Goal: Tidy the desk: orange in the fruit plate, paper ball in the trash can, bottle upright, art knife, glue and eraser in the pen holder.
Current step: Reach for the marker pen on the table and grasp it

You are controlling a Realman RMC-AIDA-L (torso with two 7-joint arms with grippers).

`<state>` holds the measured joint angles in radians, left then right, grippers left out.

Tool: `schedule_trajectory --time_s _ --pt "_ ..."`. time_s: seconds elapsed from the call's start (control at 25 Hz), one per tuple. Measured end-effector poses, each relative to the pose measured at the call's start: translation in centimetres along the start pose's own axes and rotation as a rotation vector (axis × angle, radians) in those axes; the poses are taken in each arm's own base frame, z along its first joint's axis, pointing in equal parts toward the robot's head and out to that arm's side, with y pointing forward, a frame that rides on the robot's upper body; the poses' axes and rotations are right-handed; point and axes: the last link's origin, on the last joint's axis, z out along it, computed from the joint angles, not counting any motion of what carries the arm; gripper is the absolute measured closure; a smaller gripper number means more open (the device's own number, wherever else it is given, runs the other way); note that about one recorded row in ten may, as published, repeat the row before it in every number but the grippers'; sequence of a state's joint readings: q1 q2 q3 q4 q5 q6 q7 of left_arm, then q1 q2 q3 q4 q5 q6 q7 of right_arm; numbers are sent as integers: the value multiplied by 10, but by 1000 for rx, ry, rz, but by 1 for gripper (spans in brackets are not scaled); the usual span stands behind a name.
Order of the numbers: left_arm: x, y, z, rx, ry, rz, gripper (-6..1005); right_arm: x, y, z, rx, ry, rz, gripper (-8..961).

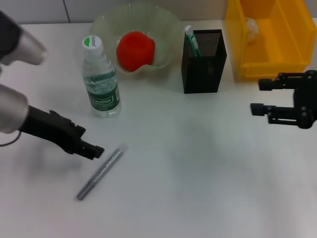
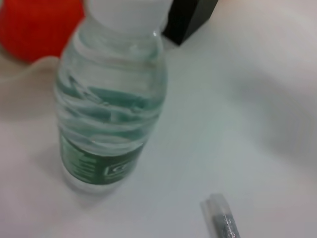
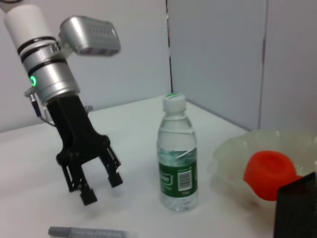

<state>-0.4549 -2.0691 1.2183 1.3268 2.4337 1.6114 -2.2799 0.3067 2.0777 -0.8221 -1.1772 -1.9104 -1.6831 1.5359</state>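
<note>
The bottle (image 1: pixel 101 82) stands upright on the table; it also shows in the left wrist view (image 2: pixel 109 109) and the right wrist view (image 3: pixel 177 163). The orange (image 1: pixel 135 49) lies in the fruit plate (image 1: pixel 168 29). The paper ball (image 1: pixel 251 27) lies in the trash can (image 1: pixel 292 34). The pen holder (image 1: pixel 203 62) holds a green-and-white stick (image 1: pixel 191 39). The grey art knife (image 1: pixel 100 173) lies flat on the table. My left gripper (image 1: pixel 96 151) is open and empty just above the knife's far end, as the right wrist view (image 3: pixel 102 190) shows. My right gripper (image 1: pixel 260 96) is open and empty in front of the trash can. The eraser is out of view.
The white table (image 1: pixel 198 173) has a wall along its back edge. The fruit plate, pen holder and trash can stand in a row at the back. The bottle is close behind the left gripper.
</note>
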Motion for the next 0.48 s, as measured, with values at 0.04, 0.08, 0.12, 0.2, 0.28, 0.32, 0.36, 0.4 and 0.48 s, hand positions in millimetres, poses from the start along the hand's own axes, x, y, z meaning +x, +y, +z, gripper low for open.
schedule_trajectory --time_s 0.04,0.08,0.12,0.2,0.28,0.32,0.36,0.4,0.48 --pt "5 4 3 14 -22 -11 203 0 0 0 0 0 0 330" --pt "6 6 4 19 -28 -14 203 1 0 -2 6 -3 0 330" --pt "12 13 8 38 -53 -27 203 3 0 -5 10 -1 -4 330" --pt "17 17 13 50 -71 -31 203 4 1 -8 6 3 -15 330" --pt "19 22 18 53 -86 -30 203 4 2 -9 0 5 -26 330" --pt "21 25 21 53 -96 -26 203 4 4 -10 -16 6 -44 330" --pt "23 29 25 59 -106 -29 203 4 4 -10 -16 6 -44 330" --pt "25 31 27 70 -111 -32 203 5 8 -10 -40 7 -60 330" --pt "27 35 30 101 -127 -36 203 5 9 -10 -53 10 -65 330"
